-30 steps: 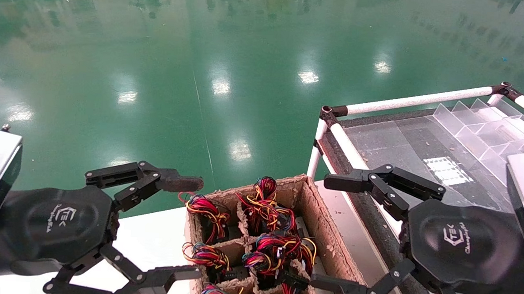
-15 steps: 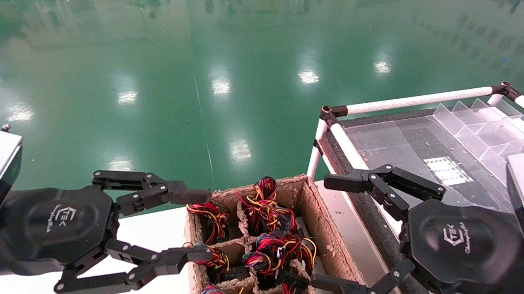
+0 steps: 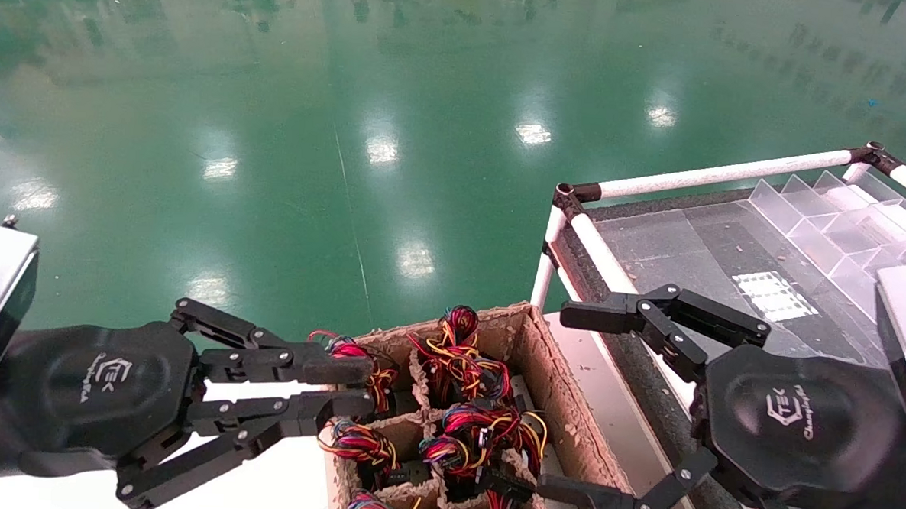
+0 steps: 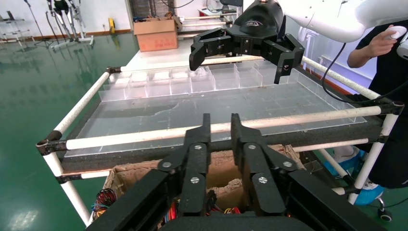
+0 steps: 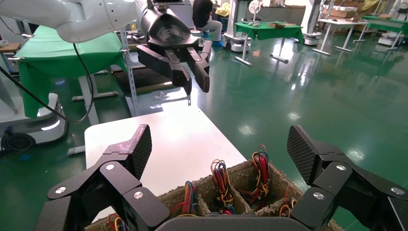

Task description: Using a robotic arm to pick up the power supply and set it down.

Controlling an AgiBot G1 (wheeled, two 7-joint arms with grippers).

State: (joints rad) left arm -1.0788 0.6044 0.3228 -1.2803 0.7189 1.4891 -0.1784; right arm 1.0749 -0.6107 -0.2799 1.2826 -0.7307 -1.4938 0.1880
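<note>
Two grippers, left gripper (image 3: pixel 355 388) nearly closed, right gripper (image 3: pixel 569 401) spread

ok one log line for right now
left claw: nearly shut, empty, at box far-left corner | right claw: open, over box right edge | power supplies: in box

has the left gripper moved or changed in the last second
Yes. The left gripper has nearly closed its fingers, and its tips are still at the left edge of the cardboard box. The right gripper is unchanged.
</note>
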